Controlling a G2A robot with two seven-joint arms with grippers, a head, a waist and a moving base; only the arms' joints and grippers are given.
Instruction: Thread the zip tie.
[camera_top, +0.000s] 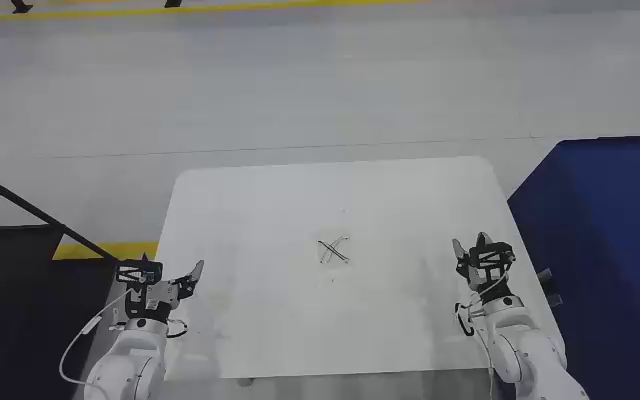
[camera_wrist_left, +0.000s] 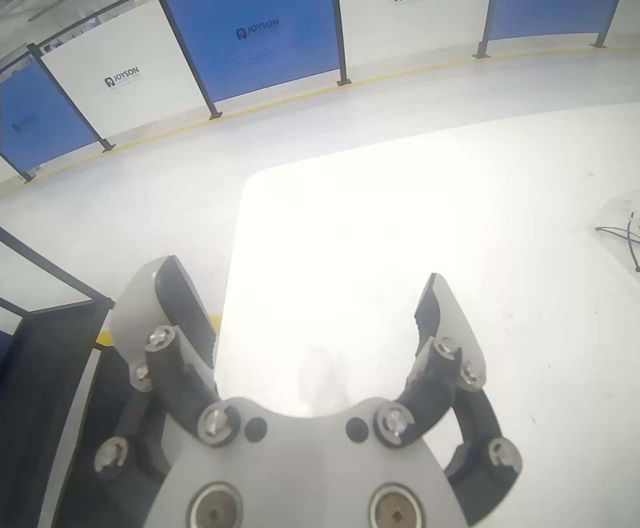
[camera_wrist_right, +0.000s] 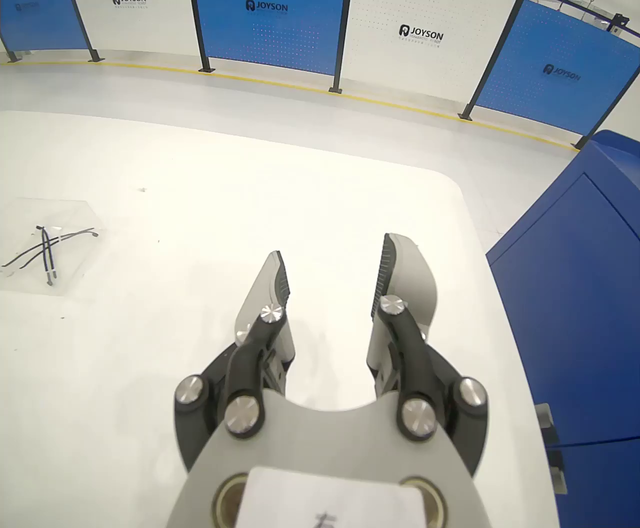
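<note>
Both left gripper and right gripper gape empty, flanking crossed zip ties on a clear sheet.

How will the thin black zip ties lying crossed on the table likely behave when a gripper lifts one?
Probably floppy: the zip ties look thin and slightly curved. Likely very light, so a nudge could slide them. Being crossed, lifting one may drag the other.
</note>
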